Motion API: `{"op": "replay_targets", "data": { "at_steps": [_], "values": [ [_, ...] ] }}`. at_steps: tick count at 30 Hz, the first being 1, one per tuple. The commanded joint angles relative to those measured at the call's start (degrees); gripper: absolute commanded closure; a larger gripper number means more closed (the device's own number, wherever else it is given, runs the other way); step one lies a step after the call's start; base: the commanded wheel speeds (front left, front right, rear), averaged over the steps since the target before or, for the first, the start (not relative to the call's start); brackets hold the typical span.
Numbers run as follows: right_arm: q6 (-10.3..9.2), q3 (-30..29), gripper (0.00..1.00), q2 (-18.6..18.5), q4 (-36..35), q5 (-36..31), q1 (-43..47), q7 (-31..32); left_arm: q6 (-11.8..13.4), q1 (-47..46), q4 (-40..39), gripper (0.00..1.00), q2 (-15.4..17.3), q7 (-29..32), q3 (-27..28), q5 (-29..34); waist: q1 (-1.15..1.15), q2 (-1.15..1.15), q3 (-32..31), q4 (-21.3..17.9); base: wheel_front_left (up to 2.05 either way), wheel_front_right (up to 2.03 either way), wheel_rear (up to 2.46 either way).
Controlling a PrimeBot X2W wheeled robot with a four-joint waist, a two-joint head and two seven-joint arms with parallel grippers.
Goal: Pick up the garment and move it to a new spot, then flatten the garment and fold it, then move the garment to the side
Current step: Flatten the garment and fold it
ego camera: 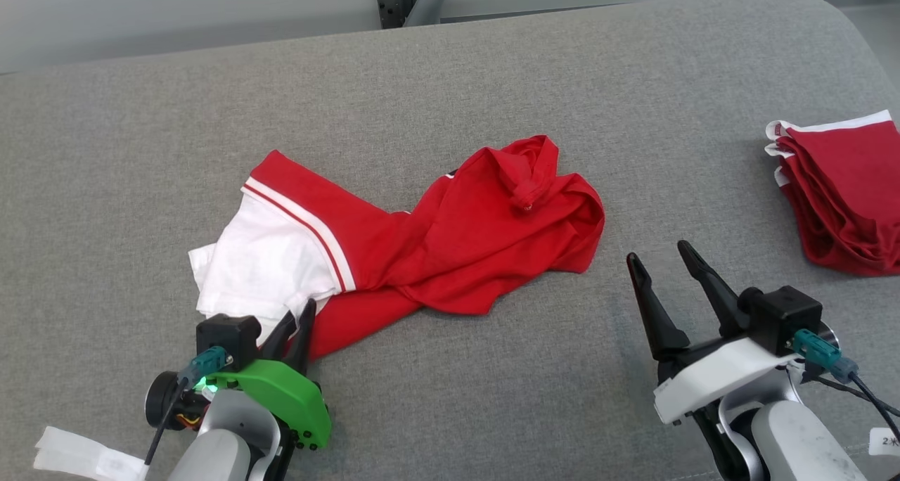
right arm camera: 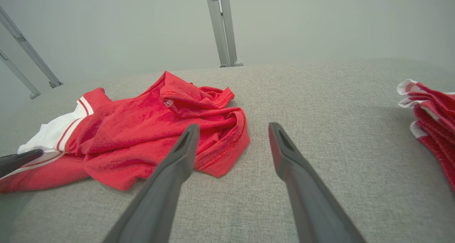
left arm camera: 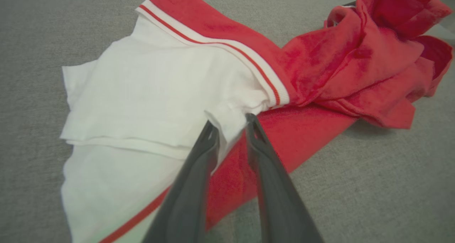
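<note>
L gripper [left arm camera: 231, 121]: tips stand narrow, nipping a pucker of white cloth on the near edge of the red-and-white shirt [ego camera: 478, 235], just by the red-striped band. Can't tell how many layers are in that pinch. R gripper [ego camera: 658, 252]: fingers spread wide, holding nothing, over bare upholstery just R of the shirt's red bunch, not touching it.

The shirt lies crumpled near the middle of the grey padded surface [ego camera: 450, 80]. The white part is toward my L and the red mass toward my R, w/ a twist between them.

Handling, my read: light, limp knit, no stiffness at all. A one-point lift will prob string it into a rope, and the tail will drag on the grippy upholstery. Best 2nd hold looks like the stitched hem at the red bunch's near-R corner, since that edge is exposed and thick enough to bite.

Hard to make out:
- Neck opening and 2nd sleeve are buried in folds, and I can't tell front from back.
- A small loop or label sits on top of the red bunch, too small to ID.
- A pile of folded red garments [ego camera: 844, 193] sits far R, well apart, cut off by the frame edge.
- A white strip [ego camera: 77, 456] lies by my L forearm. No idea what it is.
</note>
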Motion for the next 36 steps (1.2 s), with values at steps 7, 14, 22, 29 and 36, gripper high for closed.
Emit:
{"op": "replay_targets", "data": {
  "at_steps": [7, 14, 22, 29, 36],
  "values": [
    [-0.07, 5.2, 0.0, -1.2, 3.4, 1.7, -7.5, -0.5, -0.4, -3.0, 0.5, 1.0, 0.0, -1.6, -0.5, 0.8, 0.0, 0.0, 1.3, 1.2, 0.0, 0.0, 0.0],
    [-0.07, 11.2, 0.0, -2.3, 10.5, 3.3, -15.6, -2.2, -1.0, -6.0, -0.2, 1.0, -0.8, -1.7, -2.2, 1.9, 0.0, 0.0, 4.3, 4.5, 0.0, 0.0, 0.0],
    [-0.07, 14.3, 0.0, -2.7, 18.4, 1.5, -22.3, -3.8, -1.0, -7.8, -0.6, 1.0, -1.7, -3.1, -3.0, 2.3, 0.0, 0.0, 6.6, 6.6, 0.0, 0.0, 0.0],
    [-0.07, 12.4, 1.0, -3.9, 21.7, -1.1, -25.5, -5.3, 0.0, -9.0, -2.2, 1.0, -1.4, -6.0, -2.7, 3.4, 0.0, 0.0, 7.0, 7.7, 0.0, 0.0, 0.0],
    [-0.07, 5.1, 1.0, -6.8, 10.8, -1.5, -24.3, -5.2, 2.9, -12.0, -10.6, 1.0, 1.6, -8.2, -0.9, 6.6, 0.0, 0.0, 5.2, 7.1, 0.0, 0.0, 0.0]
  ]
}}
